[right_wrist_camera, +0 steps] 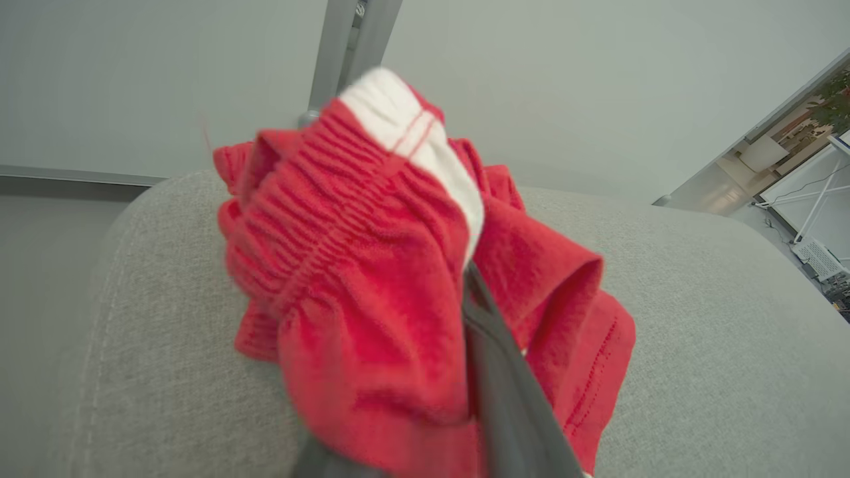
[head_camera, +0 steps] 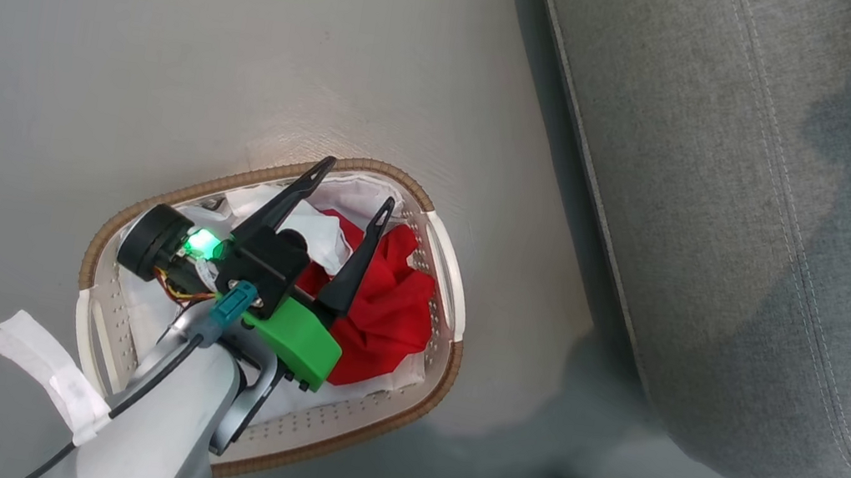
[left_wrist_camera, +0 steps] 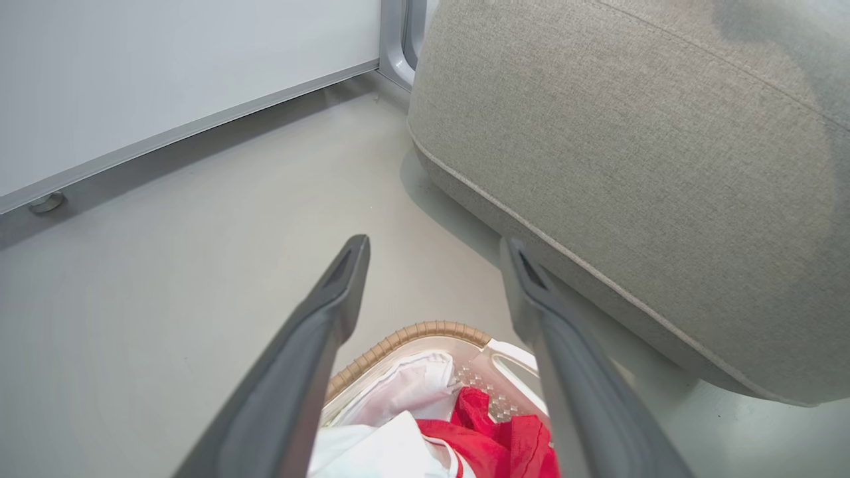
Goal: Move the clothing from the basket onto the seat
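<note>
Left fingers: two dark fingers of the left gripper, spread wide with nothing between them, poised over the basket.
Right fingers: the right gripper is opening to let go of one bunched piece of clothing. One finger shows plainly and the other is buried under the cloth.
Piece being let go: one garment, red, with a gathered elastic band and one white stripe, hanging just over the top of the seat.
Clothing in the basket: one crumpled red heap at the end nearer the seat, directly beneath the open left fingers. I cannot tell how many pieces are in it.
Liner: one white fabric liner, rumpled, lying under and beside the red heap.
Basket: one, oval, cream perforated plastic with a brown woven rim and two side handles, standing on the floor near the seat's corner but not touching it.
Seat: one large grey woven cushion with rounded edges and stitched seams.
Floor: pale grey, running to a white wall panel in the left wrist view.
</note>
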Motion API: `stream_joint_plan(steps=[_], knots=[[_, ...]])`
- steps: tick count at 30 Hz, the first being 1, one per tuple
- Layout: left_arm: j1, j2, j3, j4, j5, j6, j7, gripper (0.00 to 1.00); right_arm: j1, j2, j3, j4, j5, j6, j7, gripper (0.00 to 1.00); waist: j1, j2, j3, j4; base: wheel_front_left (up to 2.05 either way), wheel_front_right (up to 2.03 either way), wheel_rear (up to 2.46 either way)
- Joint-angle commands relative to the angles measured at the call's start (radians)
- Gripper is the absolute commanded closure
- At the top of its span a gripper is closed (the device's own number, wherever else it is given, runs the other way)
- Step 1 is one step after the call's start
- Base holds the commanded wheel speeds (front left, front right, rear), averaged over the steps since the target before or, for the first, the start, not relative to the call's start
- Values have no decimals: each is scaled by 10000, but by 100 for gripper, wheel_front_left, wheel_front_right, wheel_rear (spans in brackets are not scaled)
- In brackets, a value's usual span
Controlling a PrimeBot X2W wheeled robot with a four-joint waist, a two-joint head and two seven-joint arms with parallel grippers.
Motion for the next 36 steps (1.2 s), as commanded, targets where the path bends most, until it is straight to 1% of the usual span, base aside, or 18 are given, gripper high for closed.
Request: stream_joint_plan(steps=[1, 5, 8, 13, 19, 26, 29, 36], knots=[[-66, 19, 9, 47, -149, 53, -88, 0, 287, -8, -112, -167, -35, -12, -17, 0, -1, 0, -130, -8, 0, 0, 0], [43, -101, 3, 204, -221, 87, -235, 0, 947, 158, -440, -658, 154, -10, -17, 0, -1, 0, -460, 3, 0, 0, 0], [139, -218, -38, 313, -320, 80, -365, 0, 1646, 237, -485, -1078, 129, -10, -17, 0, -1, 0, -797, 59, 0, 0, 0], [303, -415, 1, 611, -537, 111, -579, 0, 2898, 290, -249, -1546, 190, -10, -17, 0, -1, 0, -1504, 181, 0, 0, 0], [664, -604, 121, 990, -818, 124, -801, 0, 3942, 294, -16, -1700, 331, -10, -17, 0, -1, 0, -2449, 370, 0, 0, 0], [1223, -855, 328, 1279, -1118, 144, -879, 0, 4740, 187, 479, -1693, 545, -10, -17, 0, -1, 0, -3500, 744, 0, 0, 0], [1461, -966, 513, 1160, -1214, 180, -887, 0, 4979, 84, 696, -1820, 584, -12, -17, 0, -1, 0, -3880, 887, 0, 0, 0], [2053, -1097, 1284, 844, -1307, 210, -871, 0, 5065, -5, 1046, -1950, 658, -10, -17, 0, -1, 0, -4814, 1343, 0, 0, 0]])
